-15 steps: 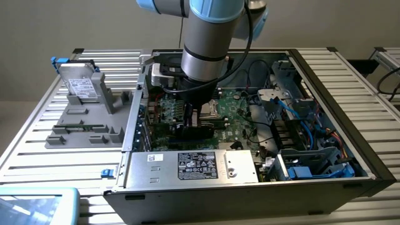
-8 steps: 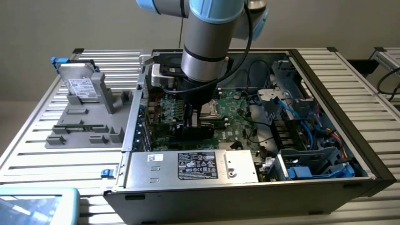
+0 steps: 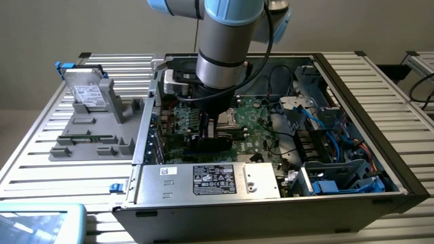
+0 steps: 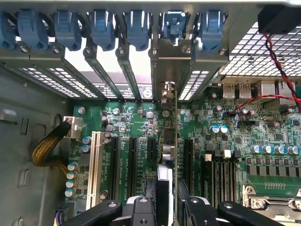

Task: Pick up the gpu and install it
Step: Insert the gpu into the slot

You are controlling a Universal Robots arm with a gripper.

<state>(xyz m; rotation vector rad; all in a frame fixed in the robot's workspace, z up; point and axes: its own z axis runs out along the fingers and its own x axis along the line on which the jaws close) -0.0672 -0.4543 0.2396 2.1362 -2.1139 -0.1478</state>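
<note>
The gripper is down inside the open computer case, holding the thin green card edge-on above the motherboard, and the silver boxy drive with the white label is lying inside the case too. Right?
Not the drive. In the exterior view the silver boxy drive with the white label stands in the grey holder outside the open computer case. The rest holds: the gripper grips the thin green card edge-on above the motherboard.

I can make out no wording. The black label (image 3: 214, 179) on the silver power supply (image 3: 207, 181) carries white print too small to read, as does the white sticker (image 3: 168, 171) beside that label.
</note>
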